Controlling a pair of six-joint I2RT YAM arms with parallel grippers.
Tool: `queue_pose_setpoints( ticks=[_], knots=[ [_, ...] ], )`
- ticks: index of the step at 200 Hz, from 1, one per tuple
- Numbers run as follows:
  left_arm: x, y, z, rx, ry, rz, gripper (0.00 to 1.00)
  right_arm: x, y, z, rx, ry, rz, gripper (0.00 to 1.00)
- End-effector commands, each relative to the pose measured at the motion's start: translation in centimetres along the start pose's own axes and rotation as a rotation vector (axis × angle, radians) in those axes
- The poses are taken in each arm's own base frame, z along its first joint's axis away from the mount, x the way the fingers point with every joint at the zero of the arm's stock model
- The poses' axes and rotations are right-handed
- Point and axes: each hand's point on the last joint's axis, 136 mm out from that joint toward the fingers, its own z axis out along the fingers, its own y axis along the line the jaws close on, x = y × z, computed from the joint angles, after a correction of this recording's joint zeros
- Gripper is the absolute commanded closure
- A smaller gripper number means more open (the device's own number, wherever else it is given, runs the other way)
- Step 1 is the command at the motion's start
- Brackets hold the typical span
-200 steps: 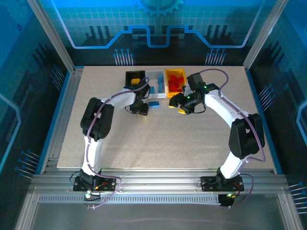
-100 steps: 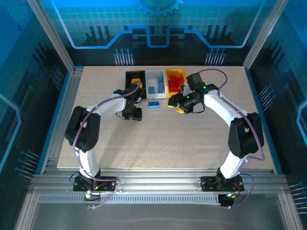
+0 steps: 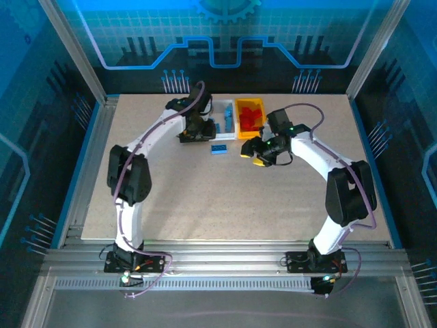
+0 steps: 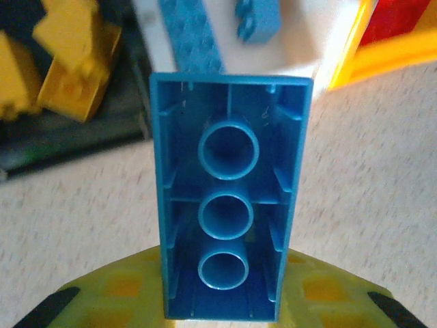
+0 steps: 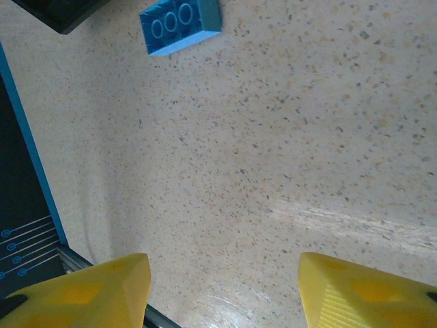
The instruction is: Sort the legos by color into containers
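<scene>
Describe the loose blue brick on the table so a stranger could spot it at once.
At the far edge of the table, find the white bin. Just in front of it, the loose blue brick lies flat on the bare surface. It is the only brick resting on the tabletop itself.

The near tabletop (image 3: 225, 198) lies open; bins (image 3: 239, 102) and a loose blue brick (image 3: 219, 149) block beyond.
</scene>
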Motion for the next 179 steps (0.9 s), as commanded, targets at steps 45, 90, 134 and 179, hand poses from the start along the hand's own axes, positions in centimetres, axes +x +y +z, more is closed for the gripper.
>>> queue_pose_setpoints(
  ticks=[45,90,134,179],
  knots=[
    [-4.9,-2.0,4.4,0.065,-0.006,-0.025,0.79,0.8,-1.2,-3.5,0.017,-0.047,0.004,0.39],
    [-6.0,-2.5,5.6,0.089,-0.024,-0.049,0.63,1.4,-1.7,-3.6,0.027,-0.039,0.004,0.38],
    [-5.9,-2.3,4.6,0.072,-0.027,-0.04,0.49,1.0,-1.4,-3.2,0.014,-0.031,-0.002,0.38],
    [-5.3,-1.9,2.6,0.048,-0.034,-0.04,0.44,1.0,-0.9,-2.8,-0.003,-0.019,-0.026,0.37]
  ],
)
